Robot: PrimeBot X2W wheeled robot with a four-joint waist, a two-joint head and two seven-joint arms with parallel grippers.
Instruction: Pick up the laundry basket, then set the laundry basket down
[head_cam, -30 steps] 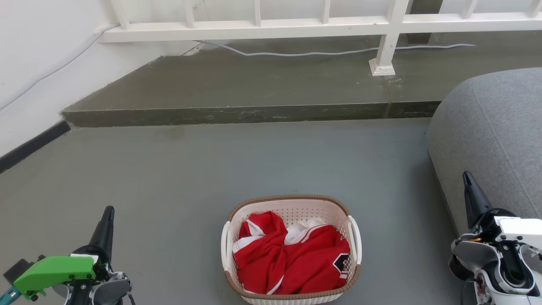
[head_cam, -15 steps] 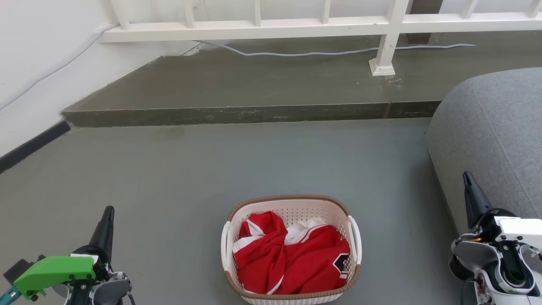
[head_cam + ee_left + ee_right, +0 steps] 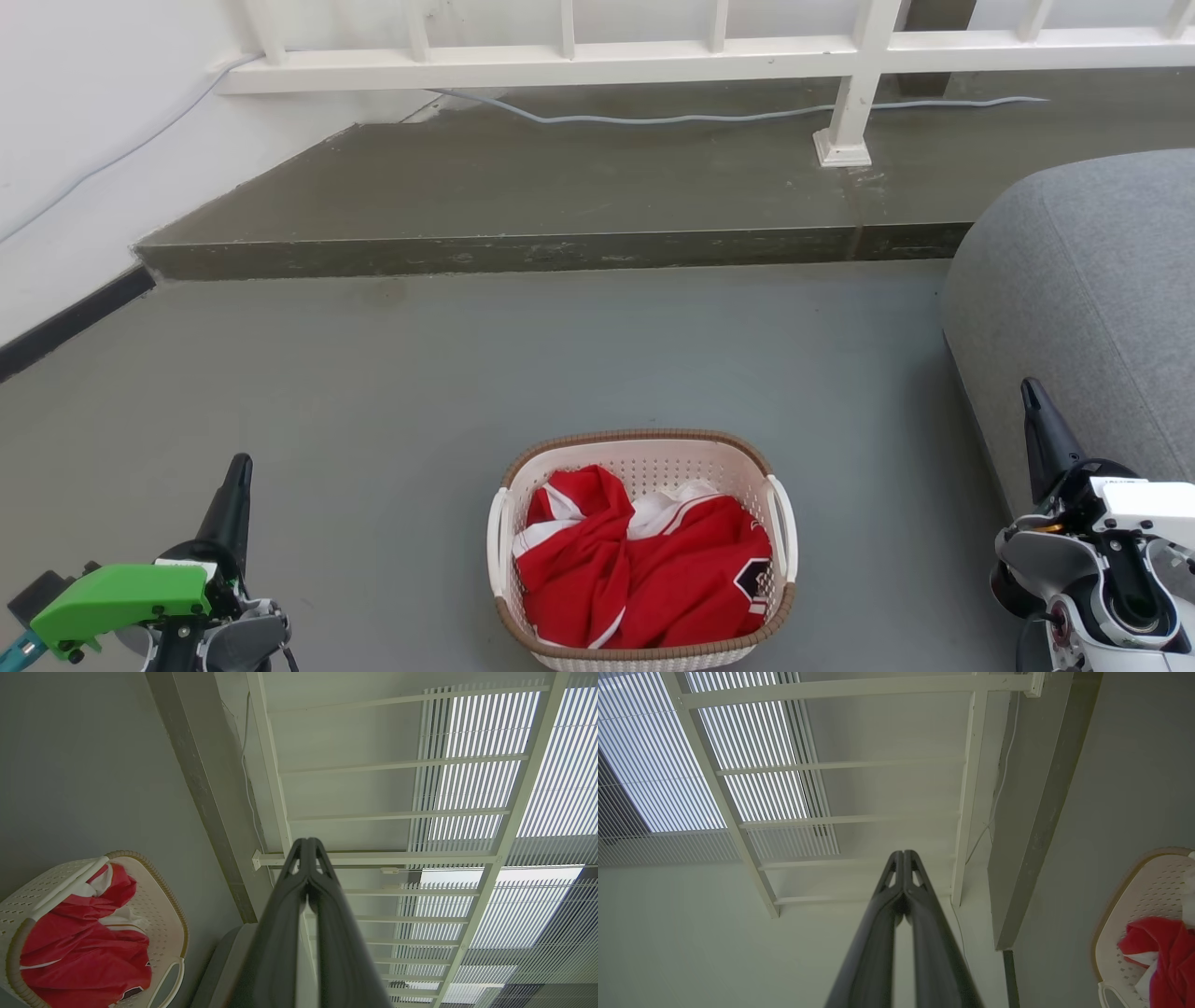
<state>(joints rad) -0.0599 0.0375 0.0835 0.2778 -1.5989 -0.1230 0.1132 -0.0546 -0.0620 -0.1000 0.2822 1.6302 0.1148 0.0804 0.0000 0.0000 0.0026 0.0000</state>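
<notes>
The laundry basket [image 3: 642, 451] stands on the grey floor at the bottom centre of the head view, cream-white and perforated with a brown rim and white side handles. Red and white clothing [image 3: 644, 565] fills it. My left gripper [image 3: 239, 464] hangs at the lower left, well left of the basket, fingers pressed together and empty. My right gripper [image 3: 1029, 387] is at the lower right, beside the grey sofa, also shut and empty. The left wrist view has the basket [image 3: 159, 905] at its lower left with the left gripper [image 3: 307, 842] shut. In the right wrist view the basket [image 3: 1134, 891] sits at the lower right edge, the right gripper [image 3: 903, 854] shut.
A grey upholstered sofa [image 3: 1083, 308] fills the right side, close to my right arm. A raised concrete step [image 3: 523, 250] crosses the floor beyond the basket, with a white railing [image 3: 653, 61] and a loose cable [image 3: 672, 118] on it. A white wall [image 3: 84, 140] is on the left.
</notes>
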